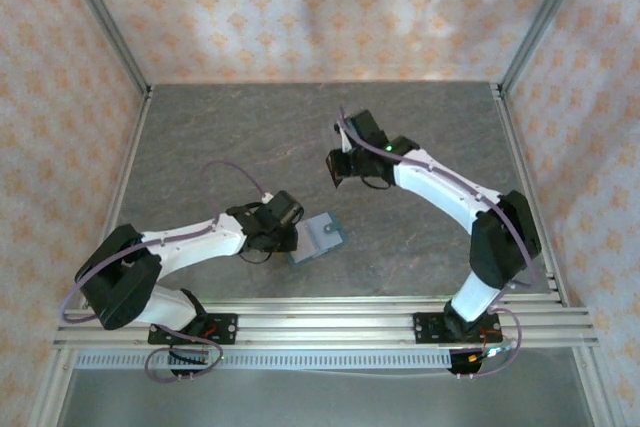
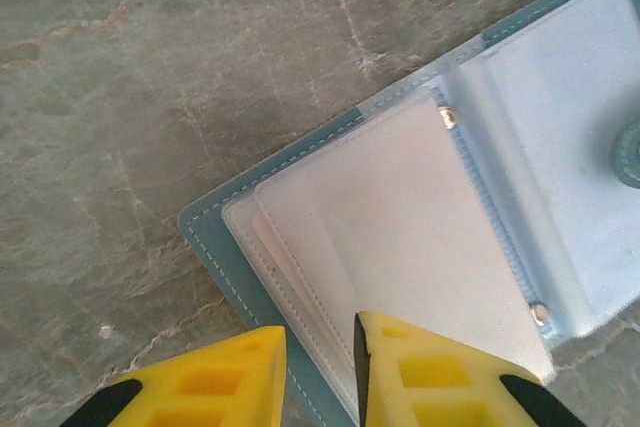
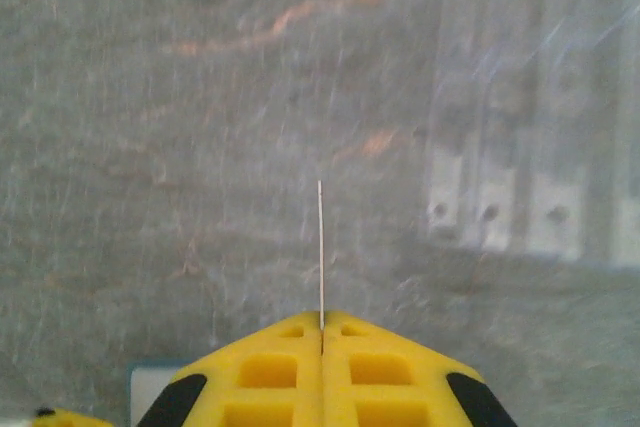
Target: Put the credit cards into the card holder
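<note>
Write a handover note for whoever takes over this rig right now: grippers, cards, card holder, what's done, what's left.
The left gripper has its jaws parted, straddling the near edge of the card holder, which lies open on the table.
The right gripper is shut on one card, seen edge-on, well apart from the holder.
Done: holder open, one card picked up. Whether the frosted sleeves already hold cards cannot be told.
Left: bring the held card over and slide it into a sleeve, probably with the left gripper steadying the holder.
</note>
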You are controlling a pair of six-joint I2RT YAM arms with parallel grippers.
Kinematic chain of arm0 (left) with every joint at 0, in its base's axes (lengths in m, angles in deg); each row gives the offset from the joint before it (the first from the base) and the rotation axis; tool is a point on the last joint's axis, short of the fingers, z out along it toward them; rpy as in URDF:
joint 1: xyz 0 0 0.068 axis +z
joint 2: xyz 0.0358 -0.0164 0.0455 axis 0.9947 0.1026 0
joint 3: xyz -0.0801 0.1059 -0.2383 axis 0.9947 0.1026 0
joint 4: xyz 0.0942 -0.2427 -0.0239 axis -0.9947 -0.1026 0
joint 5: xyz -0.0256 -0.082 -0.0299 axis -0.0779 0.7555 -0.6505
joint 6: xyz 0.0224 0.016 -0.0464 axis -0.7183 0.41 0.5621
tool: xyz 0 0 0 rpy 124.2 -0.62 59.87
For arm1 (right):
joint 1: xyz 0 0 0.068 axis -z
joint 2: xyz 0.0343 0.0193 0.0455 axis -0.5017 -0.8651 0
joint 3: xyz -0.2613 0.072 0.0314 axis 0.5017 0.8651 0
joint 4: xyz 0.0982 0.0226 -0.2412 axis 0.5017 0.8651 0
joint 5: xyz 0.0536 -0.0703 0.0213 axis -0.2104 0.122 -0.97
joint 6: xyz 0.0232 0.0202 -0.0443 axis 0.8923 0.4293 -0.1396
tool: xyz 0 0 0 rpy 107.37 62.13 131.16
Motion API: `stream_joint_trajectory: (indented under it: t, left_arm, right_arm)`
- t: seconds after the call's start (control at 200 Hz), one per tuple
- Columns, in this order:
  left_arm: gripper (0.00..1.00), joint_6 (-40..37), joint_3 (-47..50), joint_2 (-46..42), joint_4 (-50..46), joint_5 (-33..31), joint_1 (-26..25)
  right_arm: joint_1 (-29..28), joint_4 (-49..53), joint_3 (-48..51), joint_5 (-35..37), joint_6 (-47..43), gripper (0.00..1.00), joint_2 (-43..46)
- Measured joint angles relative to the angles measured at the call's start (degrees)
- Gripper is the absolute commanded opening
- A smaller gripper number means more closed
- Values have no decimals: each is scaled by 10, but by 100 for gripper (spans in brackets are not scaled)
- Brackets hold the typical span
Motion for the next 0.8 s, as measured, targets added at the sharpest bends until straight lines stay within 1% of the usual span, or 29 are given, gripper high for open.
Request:
stream_joint_trajectory:
  t: [0.06, 0.12, 0.16, 0.405, 0.55, 0.676, 0.801]
  left_arm:
    - [27, 0, 0, -10, -5, 0, 1]
    - [31, 0, 0, -13, -7, 0, 4]
    - [32, 0, -1, -10, -9, 0, 7]
    - [31, 1, -9, 33, -17, 0, 12]
    - [24, 1, -9, 44, -9, 0, 12]
    - [21, 1, -9, 44, -3, 0, 12]
    - [15, 1, -7, 46, 3, 0, 12]
  right_arm:
    - [-7, -15, 35, -14, 9, 0, 5]
    - [-8, -31, 63, -28, 20, 0, 10]
    - [-8, -46, 81, -37, 27, 0, 17]
    - [-8, -122, 144, -84, 68, 0, 49]
    - [-8, -154, 170, -104, 86, 0, 49]
    - [-8, -171, 190, -117, 97, 0, 49]
    - [-8, -211, 215, -137, 115, 0, 49]
